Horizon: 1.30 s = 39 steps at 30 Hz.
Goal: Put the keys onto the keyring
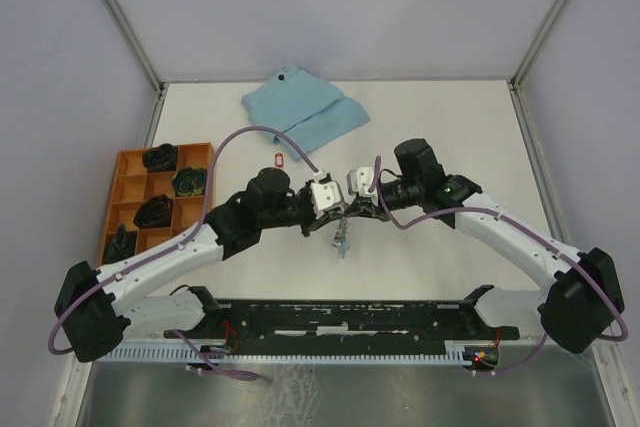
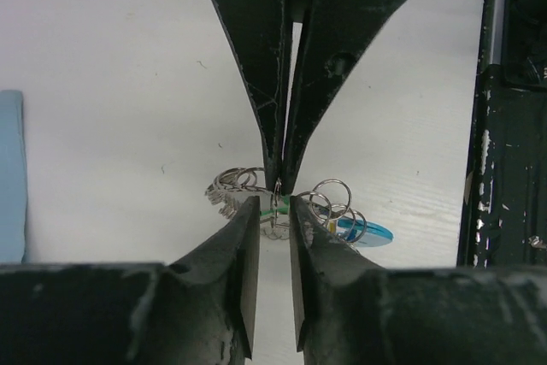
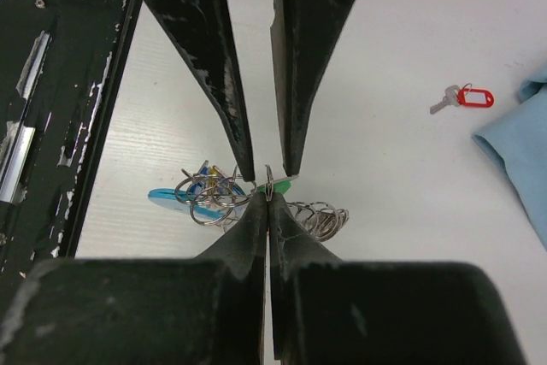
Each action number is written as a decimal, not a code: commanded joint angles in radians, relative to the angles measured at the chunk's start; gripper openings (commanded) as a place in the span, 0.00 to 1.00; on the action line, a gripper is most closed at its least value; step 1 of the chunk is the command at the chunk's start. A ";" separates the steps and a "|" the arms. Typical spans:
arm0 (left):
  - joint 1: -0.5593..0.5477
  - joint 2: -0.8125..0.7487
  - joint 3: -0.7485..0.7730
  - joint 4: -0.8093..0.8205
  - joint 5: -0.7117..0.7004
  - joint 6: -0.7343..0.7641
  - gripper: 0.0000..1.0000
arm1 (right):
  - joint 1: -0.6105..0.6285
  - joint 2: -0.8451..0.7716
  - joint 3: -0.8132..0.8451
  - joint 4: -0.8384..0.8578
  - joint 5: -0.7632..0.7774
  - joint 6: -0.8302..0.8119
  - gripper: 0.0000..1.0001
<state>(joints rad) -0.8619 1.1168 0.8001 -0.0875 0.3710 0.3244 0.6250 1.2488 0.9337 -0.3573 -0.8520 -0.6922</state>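
Right gripper (image 3: 267, 199) clenches the keyring (image 3: 318, 216); left gripper (image 2: 274, 204) stands parted. Red key (image 3: 461, 98), unseen from left wrist, lies farther off.

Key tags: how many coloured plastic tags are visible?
3. The red tag lies alone on the table near the cloth. The blue tag and the green tag sit among the metal rings; more may be hidden there.

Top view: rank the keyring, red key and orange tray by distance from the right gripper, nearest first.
From the right gripper:
1. keyring, hanging just below the fingertips.
2. red key, on the table farther up, to the left.
3. tray, at the table's far left edge.
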 commanded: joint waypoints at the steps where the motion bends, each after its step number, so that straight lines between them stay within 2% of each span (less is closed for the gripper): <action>1: 0.002 -0.092 -0.098 0.220 -0.008 -0.033 0.31 | -0.025 -0.046 -0.030 0.118 -0.021 0.048 0.01; 5: 0.028 -0.157 -0.212 0.361 -0.016 -0.032 0.45 | -0.042 -0.059 -0.050 0.167 -0.058 0.076 0.01; 7: 0.046 -0.165 -0.247 0.423 0.005 -0.040 0.48 | -0.048 -0.064 -0.061 0.200 -0.068 0.095 0.01; 16: 0.134 -0.091 -0.297 0.611 0.133 -0.084 0.48 | -0.059 -0.067 -0.074 0.238 -0.105 0.114 0.01; 21: 0.141 -0.056 -0.284 0.632 0.252 -0.081 0.47 | -0.062 -0.071 -0.075 0.245 -0.106 0.120 0.01; 26: 0.142 -0.032 -0.279 0.620 0.281 -0.078 0.47 | -0.063 -0.072 -0.075 0.251 -0.109 0.124 0.01; 33: 0.146 0.027 -0.249 0.606 0.277 -0.065 0.40 | -0.063 -0.079 -0.076 0.254 -0.119 0.133 0.01; 39: 0.148 0.054 -0.227 0.603 0.298 -0.064 0.21 | -0.062 -0.083 -0.083 0.254 -0.125 0.132 0.01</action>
<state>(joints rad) -0.7193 1.1603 0.5194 0.4759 0.6395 0.2665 0.5663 1.2022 0.8505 -0.1722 -0.9211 -0.5720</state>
